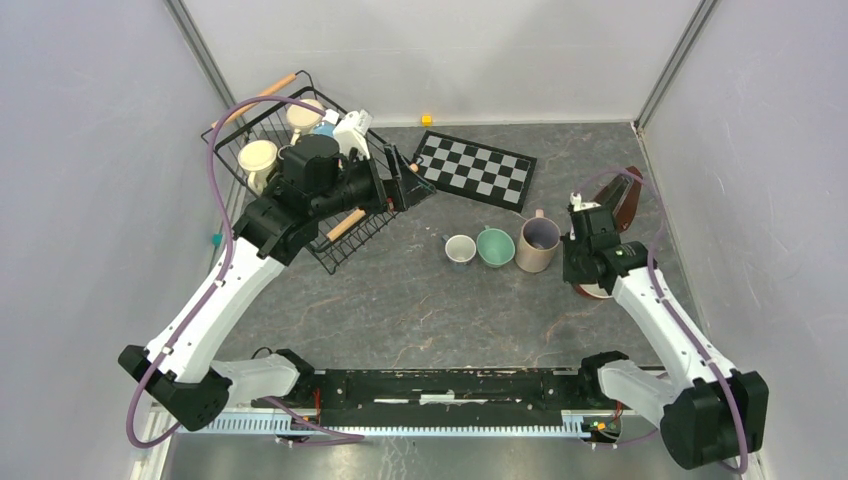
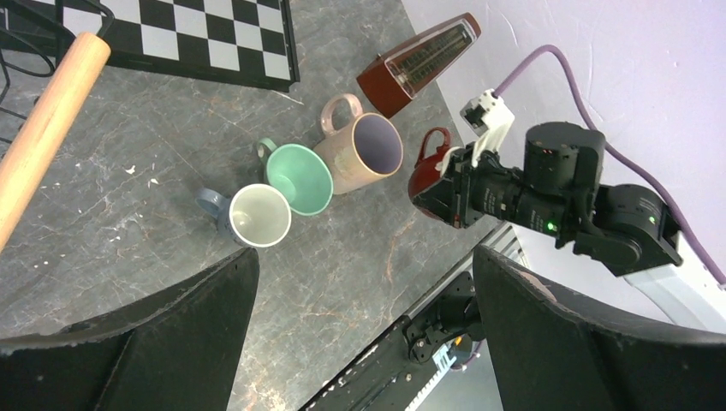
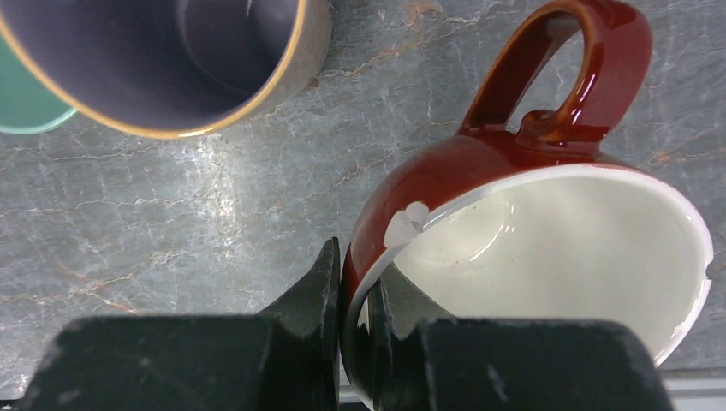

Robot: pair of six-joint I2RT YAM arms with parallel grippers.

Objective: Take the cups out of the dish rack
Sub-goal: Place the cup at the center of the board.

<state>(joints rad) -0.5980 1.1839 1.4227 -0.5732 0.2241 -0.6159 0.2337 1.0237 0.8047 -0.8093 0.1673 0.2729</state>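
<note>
The left arm (image 1: 215,300) is stretching from the lower left toward the upper left of the top view. The left hand (image 1: 390,185) is pointing right, with its fingers (image 2: 171,342) spread wide. The right arm (image 1: 665,320) is angling up the right side. The right hand (image 3: 355,287) is pinching the rim of a red-brown mug (image 3: 445,171), one finger inside and one outside.

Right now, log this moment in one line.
right hand shut on red mug rim | left hand open, empty, over dish rack | three mugs on table | cups in rack
</note>
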